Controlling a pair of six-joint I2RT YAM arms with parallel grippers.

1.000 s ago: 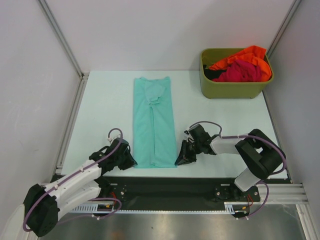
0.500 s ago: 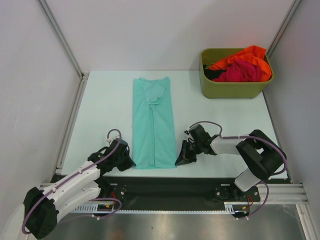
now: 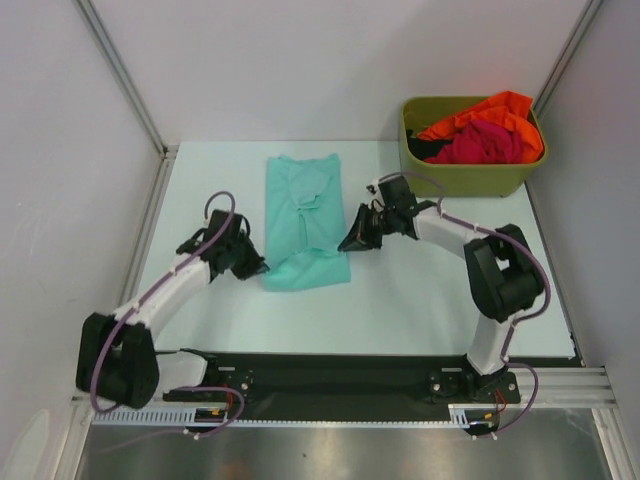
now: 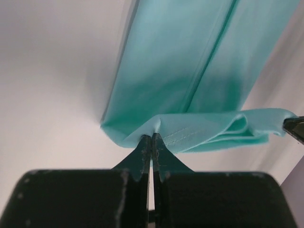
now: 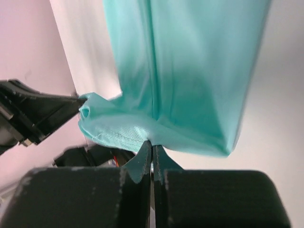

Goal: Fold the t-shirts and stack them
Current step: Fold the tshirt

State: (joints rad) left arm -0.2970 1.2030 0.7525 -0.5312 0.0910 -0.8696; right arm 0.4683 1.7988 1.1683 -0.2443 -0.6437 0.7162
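In the top view the teal t-shirt (image 3: 303,205) lies as a long strip at centre frame, its lower hem held by my left gripper (image 3: 260,268) and right gripper (image 3: 346,243). The orange t-shirt (image 3: 492,106) and magenta t-shirt (image 3: 480,146) sit in the bin (image 3: 460,180) at upper right. Each wrist view shows jaws pinched tight on a hem corner at lower centre, so I judge I should carry both corners up-frame level and together, landing the fold square.
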